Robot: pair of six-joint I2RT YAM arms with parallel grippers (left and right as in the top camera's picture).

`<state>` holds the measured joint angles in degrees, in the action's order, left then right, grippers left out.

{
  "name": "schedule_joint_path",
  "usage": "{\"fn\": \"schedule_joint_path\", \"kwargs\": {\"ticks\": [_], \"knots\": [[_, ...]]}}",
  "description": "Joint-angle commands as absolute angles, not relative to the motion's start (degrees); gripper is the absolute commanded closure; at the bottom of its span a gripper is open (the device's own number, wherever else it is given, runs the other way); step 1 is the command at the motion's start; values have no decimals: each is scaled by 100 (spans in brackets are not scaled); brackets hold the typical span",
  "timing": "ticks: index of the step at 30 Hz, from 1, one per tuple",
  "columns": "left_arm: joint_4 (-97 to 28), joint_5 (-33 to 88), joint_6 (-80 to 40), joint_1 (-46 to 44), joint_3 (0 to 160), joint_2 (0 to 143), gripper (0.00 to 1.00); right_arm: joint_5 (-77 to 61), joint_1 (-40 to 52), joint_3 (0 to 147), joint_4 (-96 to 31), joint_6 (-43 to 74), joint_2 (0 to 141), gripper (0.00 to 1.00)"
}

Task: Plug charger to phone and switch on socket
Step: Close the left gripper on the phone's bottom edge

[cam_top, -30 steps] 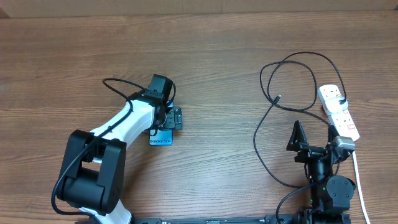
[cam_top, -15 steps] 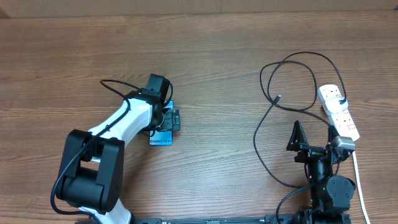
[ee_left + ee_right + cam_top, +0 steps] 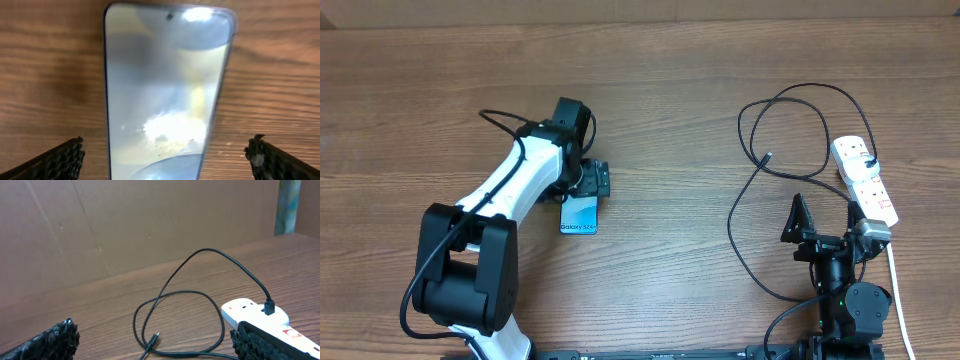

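Note:
The phone (image 3: 580, 215) lies flat on the table left of centre, its "Galaxy S24" end toward the front. My left gripper (image 3: 582, 185) hovers over its far end, open, fingers either side of it without touching. In the left wrist view the phone (image 3: 165, 85) fills the middle between my open fingers (image 3: 165, 160). The charger (image 3: 757, 190) loops in coils at the right, its free connector tip (image 3: 767, 157) on the wood and its other end plugged into the socket (image 3: 865, 180). My right gripper (image 3: 823, 215) is open, raised at the front right, beside the socket (image 3: 260, 317). The connector tip (image 3: 155, 340) lies ahead of the right gripper (image 3: 155, 347).
The socket's thick white cord (image 3: 898, 295) runs toward the front right edge. A brown cardboard wall (image 3: 140, 220) stands behind the table. Bare wood lies between the phone and the cable coils.
My left arm has risen a little, uncovering more of the phone. The right arm, cable and socket have not moved.

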<state>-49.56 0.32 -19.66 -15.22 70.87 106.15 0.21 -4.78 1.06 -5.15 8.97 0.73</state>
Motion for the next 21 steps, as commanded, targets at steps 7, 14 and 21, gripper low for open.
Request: {"fn": "schedule_joint_path", "kwargs": {"ticks": [7,14,21], "knots": [[-5046,276,-1625,-1492,7310,11155,0,-8,-445,45,-482,869,16,0],[-5078,235,-1671,-1492,7314,11513,0,-10,-445,45,-482,869,16,0],[-5039,102,-1667,-1492,7314,11583,0,-10,-445,45,-482,869,16,0]]}}
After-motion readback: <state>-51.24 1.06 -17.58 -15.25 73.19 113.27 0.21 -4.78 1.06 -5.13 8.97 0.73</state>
